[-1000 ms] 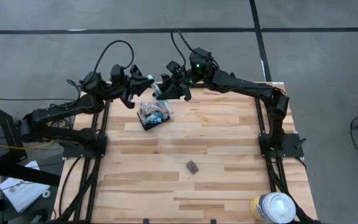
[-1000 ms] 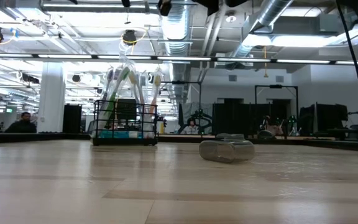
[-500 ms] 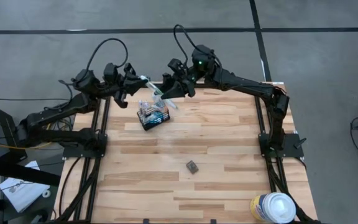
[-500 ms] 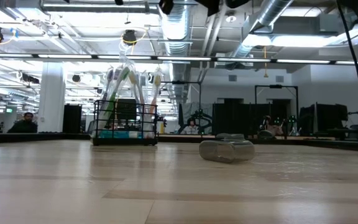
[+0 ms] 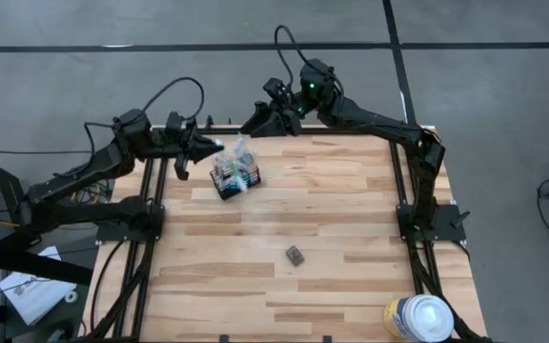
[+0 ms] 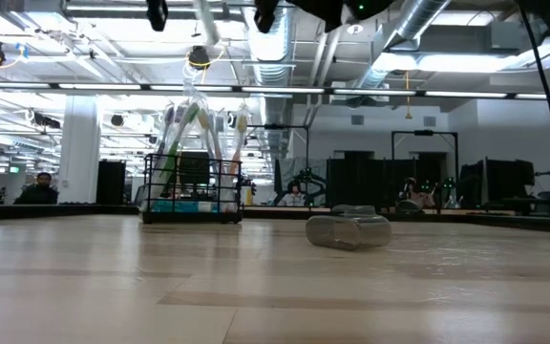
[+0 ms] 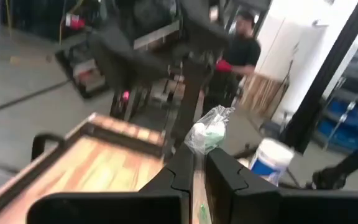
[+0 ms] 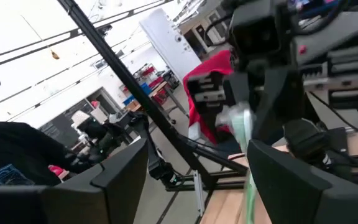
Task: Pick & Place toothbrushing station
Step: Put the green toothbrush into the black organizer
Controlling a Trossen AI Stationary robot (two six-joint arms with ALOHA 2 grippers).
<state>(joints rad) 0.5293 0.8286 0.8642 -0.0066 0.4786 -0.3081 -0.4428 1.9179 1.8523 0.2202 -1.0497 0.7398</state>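
High view shows the biggest change at the far edge of the desk [image 5: 332, 238]: the right gripper [image 5: 254, 122], which a second ago sat close over the wire caddy [image 5: 234, 177], has drawn back past the desk's far edge with its fingers now spread wide and nothing between them. Meanwhile the left gripper [image 5: 213, 145] has pulled toward its own side and is pressed together on a bagged, wrapped toothbrush [image 7: 209, 129], whose crinkled wrapper shows just beyond its fingers in the left wrist view. That looks like a handover, right arm to left. The caddy itself has not moved; it stands on the desk near the far left, with brushes and tubes upright inside. My reading is that this brush next goes into the caddy
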